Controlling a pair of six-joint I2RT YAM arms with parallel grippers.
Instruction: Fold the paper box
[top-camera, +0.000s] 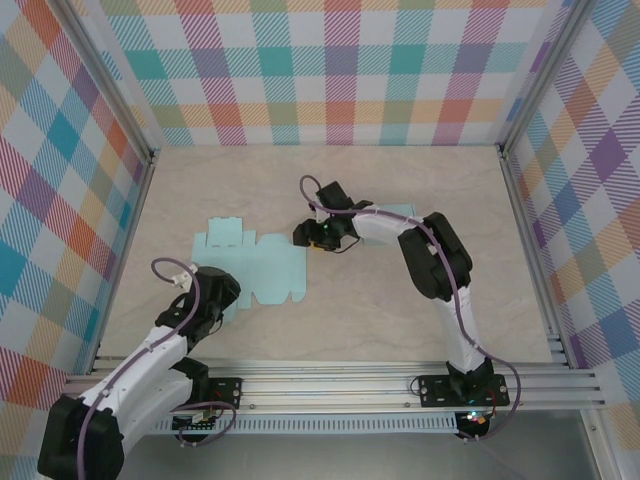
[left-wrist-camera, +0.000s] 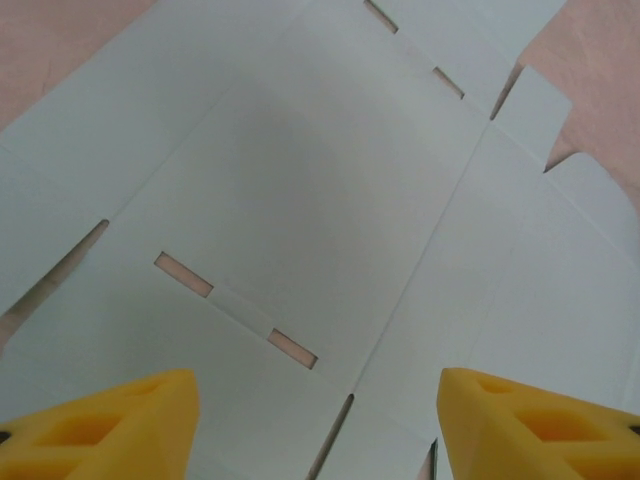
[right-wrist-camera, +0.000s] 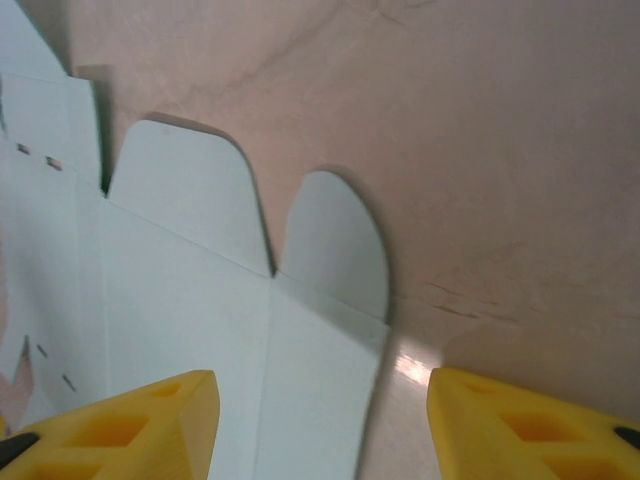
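Right pincer (right-wrist-camera: 320, 400) astride paper box (right-wrist-camera: 180, 300) edge

Beige marbled tabletop (top-camera: 350, 330), plaid-patterned walls (top-camera: 340, 70), aluminium rail (top-camera: 340, 385) in front.

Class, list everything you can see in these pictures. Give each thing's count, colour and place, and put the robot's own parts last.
paper box: one, pale blue-green, lying flat and unfolded on the table, left of centre
table: one, beige with a marble pattern, under everything
walls: three, checked in many colours, at the back and both sides
metal rails: several, silver, along the near edge and up the corners
left arm: one, white and black, reaching to the box's near left corner
right arm: one, white and black, reaching to the box's right end
left claw: one, yellow fingers, open above a slotted panel
right claw: one, yellow fingers, open above the edge with rounded flaps
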